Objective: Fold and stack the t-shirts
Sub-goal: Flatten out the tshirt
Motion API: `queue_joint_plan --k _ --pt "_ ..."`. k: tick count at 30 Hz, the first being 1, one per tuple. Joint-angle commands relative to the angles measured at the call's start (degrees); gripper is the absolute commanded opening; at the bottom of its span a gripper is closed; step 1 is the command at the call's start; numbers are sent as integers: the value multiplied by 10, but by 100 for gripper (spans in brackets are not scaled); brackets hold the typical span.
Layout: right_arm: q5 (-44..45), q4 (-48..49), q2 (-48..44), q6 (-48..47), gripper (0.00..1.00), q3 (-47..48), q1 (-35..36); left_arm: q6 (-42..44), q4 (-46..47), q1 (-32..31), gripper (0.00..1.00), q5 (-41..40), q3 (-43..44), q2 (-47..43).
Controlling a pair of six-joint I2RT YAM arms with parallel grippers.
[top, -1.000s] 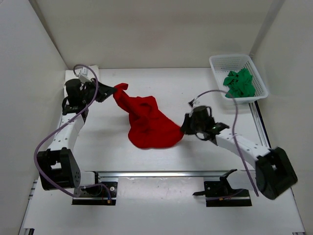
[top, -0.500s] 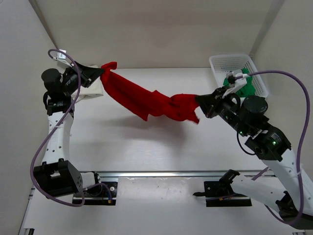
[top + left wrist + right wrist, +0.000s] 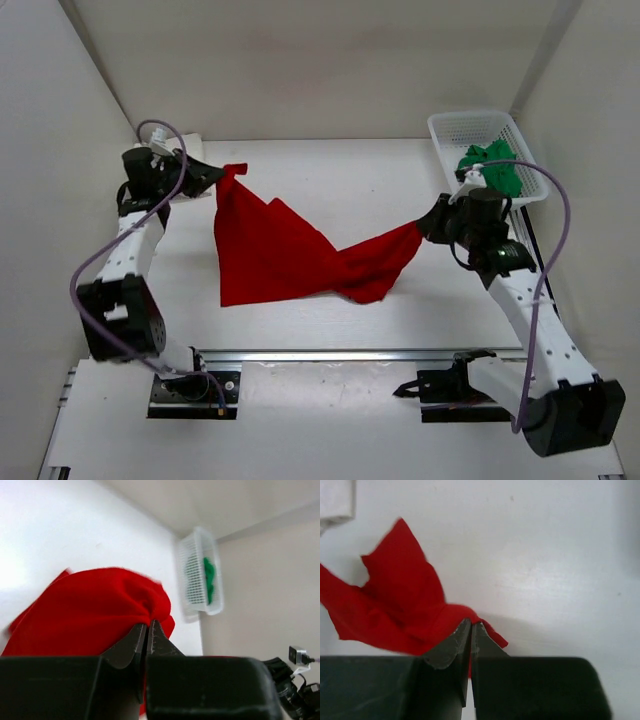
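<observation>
The red t-shirt (image 3: 280, 255) hangs stretched between both grippers over the middle of the table. My left gripper (image 3: 222, 175) is shut on its far left corner; the red cloth (image 3: 95, 610) bunches at the jaws in the left wrist view. My right gripper (image 3: 428, 222) is shut on its right end, with the red cloth (image 3: 395, 610) at the jaws in the right wrist view. The green t-shirt (image 3: 490, 168) lies crumpled in the white mesh basket (image 3: 450, 130). A cream-white cloth corner (image 3: 337, 502) shows at the top left of the right wrist view.
The basket stands at the far right corner and also shows in the left wrist view (image 3: 200, 575). White walls close in the table on the left, back and right. A metal rail (image 3: 330, 355) runs along the near edge between the arm bases.
Both grippers have come down from their raised stretch. The red shirt now hangs wider and lower, its bottom edge near the table. The left gripper moved right and down, the right gripper slightly left.
</observation>
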Motion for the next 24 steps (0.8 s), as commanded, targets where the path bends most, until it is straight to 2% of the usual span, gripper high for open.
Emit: queue_joint_plan --k 1,2,5,7,8,10,12,14,16,18,21,24 --pt "-41 92 45 6 0 -13 9 37 -35 -27 3 -57 45 89" --pt "-29 95 61 4 0 -12 11 45 -39 -44 2 -82 62 107" --pt "-34 124 112 22 0 -2 7 68 -107 -77 3 -124 182 246" --pt "-18 131 141 23 0 10 9 78 -161 -107 8 -131 290 307" --pt "-14 129 153 24 0 20 8 90 -181 -112 15 -143 329 331" --pt "-13 116 161 21 0 41 5 117 -206 -120 23 -169 357 341" --pt "1 110 161 21 1 41 -2 125 -204 -113 36 -188 340 328" --pt "6 112 145 28 0 19 -9 125 -175 -110 49 -191 279 289" --pt "-2 126 126 48 0 -38 -21 126 -148 -104 80 -183 225 255" --pt "-3 144 100 70 0 -97 -29 128 -124 -100 99 -180 167 209" --pt "-38 187 54 91 0 -183 -34 137 -89 -104 99 -159 38 143" --pt "-42 202 33 98 0 -228 -29 137 -60 -114 98 -148 -66 82"
